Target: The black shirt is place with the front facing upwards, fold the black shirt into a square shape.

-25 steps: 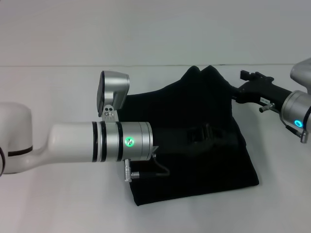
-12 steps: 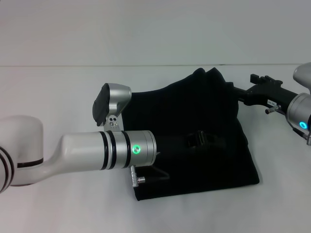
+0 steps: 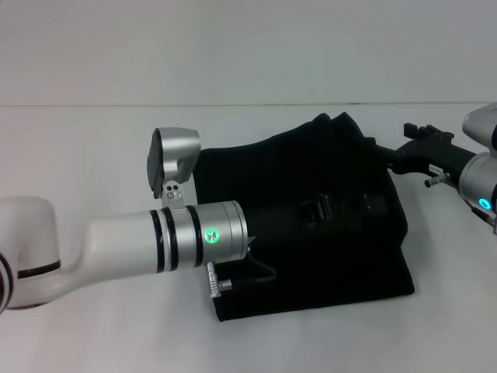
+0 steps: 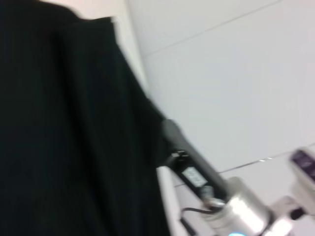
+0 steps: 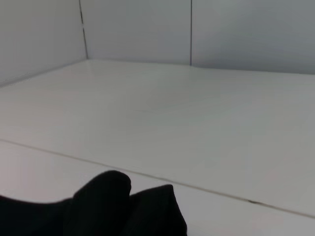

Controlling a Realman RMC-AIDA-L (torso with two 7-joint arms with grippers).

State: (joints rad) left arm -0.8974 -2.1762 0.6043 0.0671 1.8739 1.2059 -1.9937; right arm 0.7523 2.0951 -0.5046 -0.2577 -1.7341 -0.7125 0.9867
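The black shirt (image 3: 311,225) lies on the white table (image 3: 93,140), right of centre and nearer the back edge than the front, already gathered into a roughly rectangular stack with a raised bunch at its far corner. No lettering or neck label is visible. The cloth is judged soft, light and limp; it is expected to sag and crease when lifted, so a hold at an outer edge or corner, taken through all layers, is judged best.

The left gripper (image 3: 314,211) is stretched over the middle of the shirt; black on black, its state cannot be told. The right gripper (image 3: 380,155) is at the shirt's far right edge, beside the bunch; whether it is closed on cloth cannot be told.

In the left wrist view only dark cloth and the right arm are shown. In the right wrist view only a fold of shirt (image 5: 103,206) is seen. The layer count is hidden.
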